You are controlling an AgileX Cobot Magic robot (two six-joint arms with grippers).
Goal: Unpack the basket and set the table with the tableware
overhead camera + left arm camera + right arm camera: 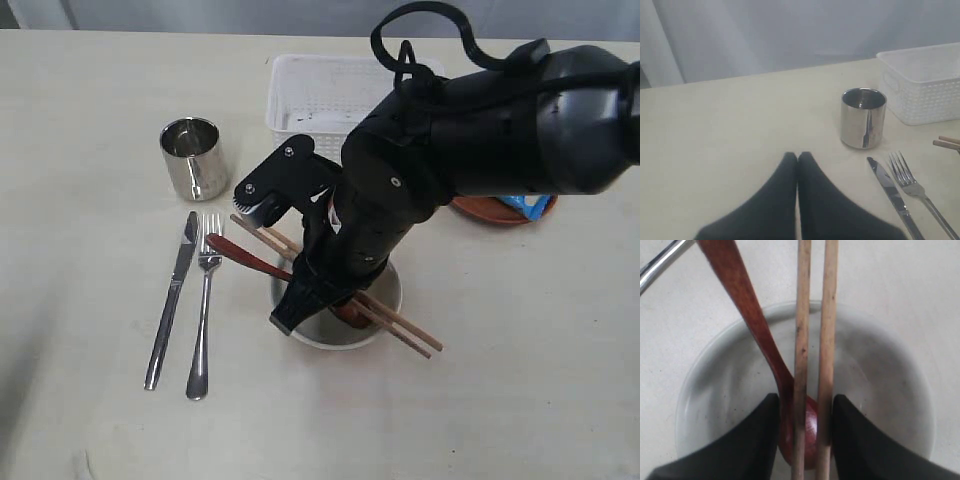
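Observation:
The off-white bowl (385, 300) (880, 370) stands on the table (80, 250) in front of the white basket (320, 95) (925, 85). Two wooden chopsticks (405, 328) (827, 315) lie across its rim, a gap between them. The reddish-brown spoon (245, 257) (745, 300) rests with its head in the bowl. My right gripper (300, 315) (804, 402) reaches down into the bowl, fingers standing either side of the chopsticks, part open. The steel cup (192, 157) (863, 118), knife (172, 300) (890, 190) and fork (204, 310) (912, 185) sit to the left. My left gripper (798, 156) is shut and empty, well up over bare table.
A brown plate (490, 212) holding a blue chips bag (528, 205) lies at the right, mostly hidden behind my right arm. The arm also covers the basket's front right corner. The left arm does not show in the exterior view.

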